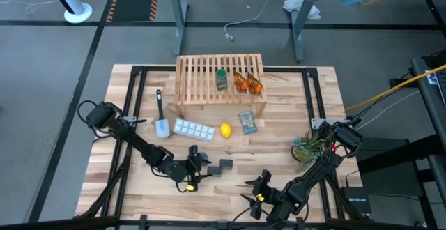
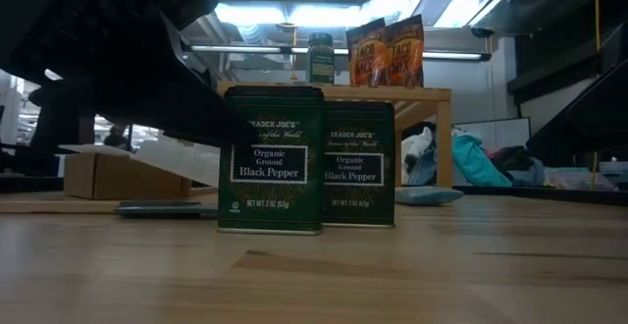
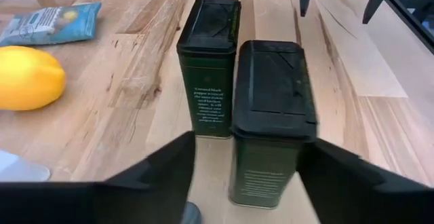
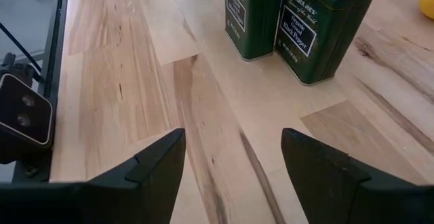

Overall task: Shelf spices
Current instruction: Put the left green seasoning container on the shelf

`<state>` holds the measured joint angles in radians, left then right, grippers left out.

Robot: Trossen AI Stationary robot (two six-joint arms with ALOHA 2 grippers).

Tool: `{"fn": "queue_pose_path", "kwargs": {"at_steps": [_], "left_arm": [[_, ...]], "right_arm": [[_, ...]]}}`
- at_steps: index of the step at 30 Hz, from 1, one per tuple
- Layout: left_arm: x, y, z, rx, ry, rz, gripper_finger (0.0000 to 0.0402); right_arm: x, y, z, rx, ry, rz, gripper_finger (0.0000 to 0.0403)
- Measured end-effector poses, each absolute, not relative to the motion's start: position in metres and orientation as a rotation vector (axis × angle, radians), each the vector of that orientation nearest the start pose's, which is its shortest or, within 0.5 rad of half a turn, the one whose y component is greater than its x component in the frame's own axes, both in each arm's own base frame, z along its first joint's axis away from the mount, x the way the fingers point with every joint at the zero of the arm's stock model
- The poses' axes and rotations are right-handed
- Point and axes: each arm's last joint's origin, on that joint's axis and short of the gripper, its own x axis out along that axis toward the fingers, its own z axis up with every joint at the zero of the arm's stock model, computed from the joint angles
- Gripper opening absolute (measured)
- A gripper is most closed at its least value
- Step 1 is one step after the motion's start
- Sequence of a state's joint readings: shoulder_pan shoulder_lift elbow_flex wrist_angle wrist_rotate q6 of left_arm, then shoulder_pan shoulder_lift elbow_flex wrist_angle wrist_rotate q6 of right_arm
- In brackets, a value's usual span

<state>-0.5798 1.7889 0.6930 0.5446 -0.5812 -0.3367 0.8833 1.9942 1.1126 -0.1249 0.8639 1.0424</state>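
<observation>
The left gripper [image 3: 247,176] hangs wide open, fingers straddling the nearer dark green square pepper tin [image 3: 273,108]; the second tin [image 3: 209,54] stands just behind. Best to close squarely on the sides, lift straight, then carry it to the light wooden slatted shelf [image 1: 219,83]. The right gripper [image 4: 234,163] waits open near the table's front edge.

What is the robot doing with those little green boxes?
It is putting spices on the wooden shelf. The green-lidded jar and two orange packets are up there already. Two pepper tins still stand on the table. The left pincer is open, with its fingers on either side of the nearer tin, apparently about to grab it. The other tin stands right beside it. The right pincer waits open near the front edge.
</observation>
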Motion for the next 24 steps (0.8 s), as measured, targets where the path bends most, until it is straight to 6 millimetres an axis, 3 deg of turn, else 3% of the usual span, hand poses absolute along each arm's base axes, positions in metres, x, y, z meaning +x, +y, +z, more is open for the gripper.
{"fn": "queue_pose_path", "kwargs": {"at_steps": [7,19,24], "left_arm": [[0.278,-0.164,0.125,0.009,0.425,0.058,0.01],[0.277,-0.172,0.131,0.073,0.365,0.009,0.01],[0.276,-0.171,0.146,0.083,0.322,0.005,0.01]], "right_arm": [[0.256,0.277,0.12,0.235,0.556,-0.299,0.025],[0.256,0.277,0.12,0.236,0.556,-0.299,0.025],[0.256,0.278,0.12,0.245,0.555,-0.3,0.025]]}}
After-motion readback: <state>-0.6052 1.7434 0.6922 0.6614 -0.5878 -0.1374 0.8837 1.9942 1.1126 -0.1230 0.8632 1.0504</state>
